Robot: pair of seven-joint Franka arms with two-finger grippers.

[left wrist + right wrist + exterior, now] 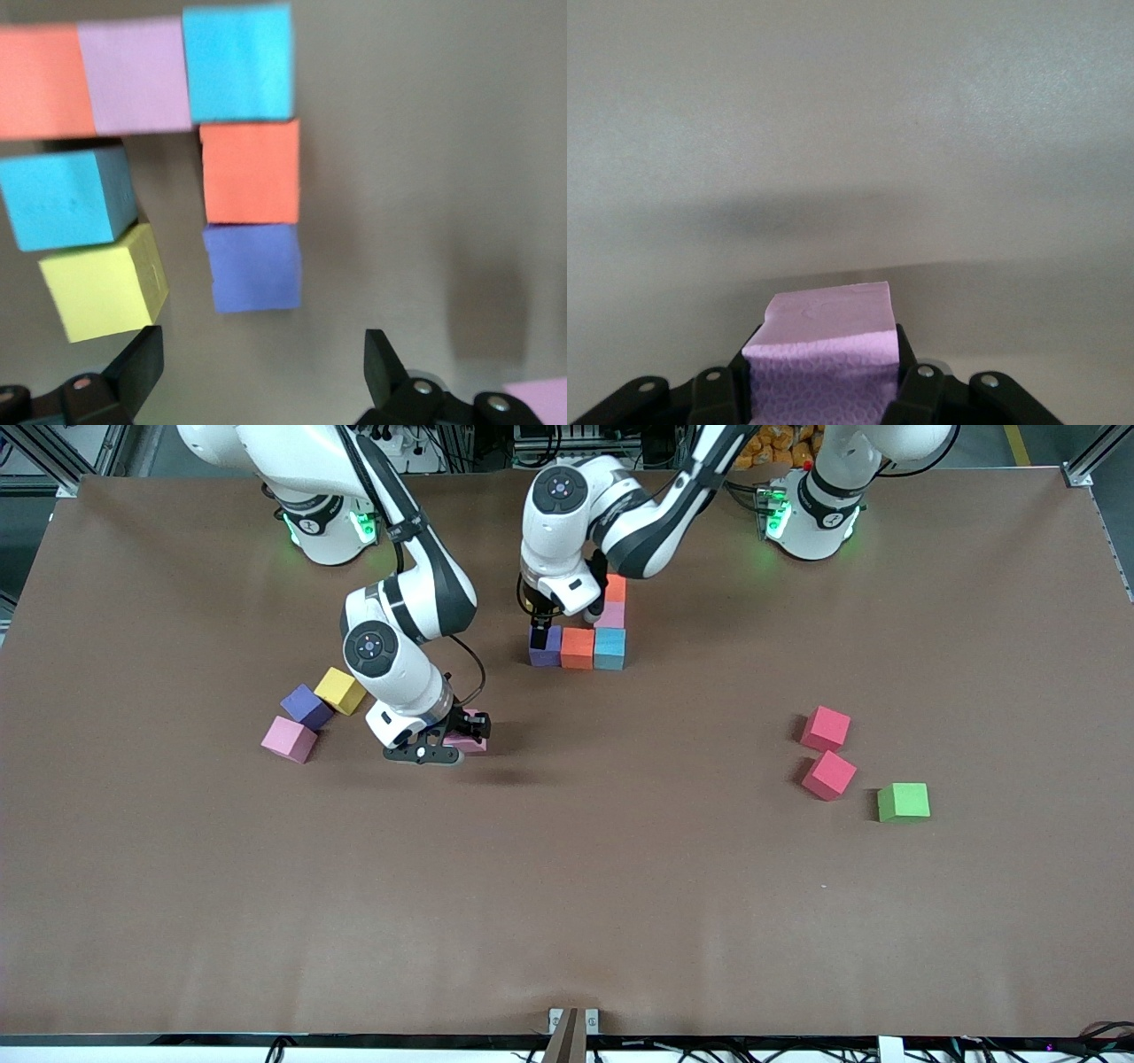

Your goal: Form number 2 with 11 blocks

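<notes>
- Brown table [567, 886] filling the front view: the partly built number 2 [585, 638] is sitting near the robots' bases, its purple cube [545, 646], orange cube [578, 647] and light blue cube [609, 648] forming the row nearest the camera. The left gripper [542, 615] is hovering over the purple one; the right gripper [443, 746] is gripping a pink block [468, 741]. Loose blocks are lying around (two red blocks [827, 751], plus a green cube [903, 802]).
- Left wrist view: the left gripper [261, 367] is showing its fingers spread wide and empty, near a yellow cube [104, 283].
- Right wrist view: the right gripper [824, 376] is clamping the pink block [824, 341] between both fingers.
</notes>
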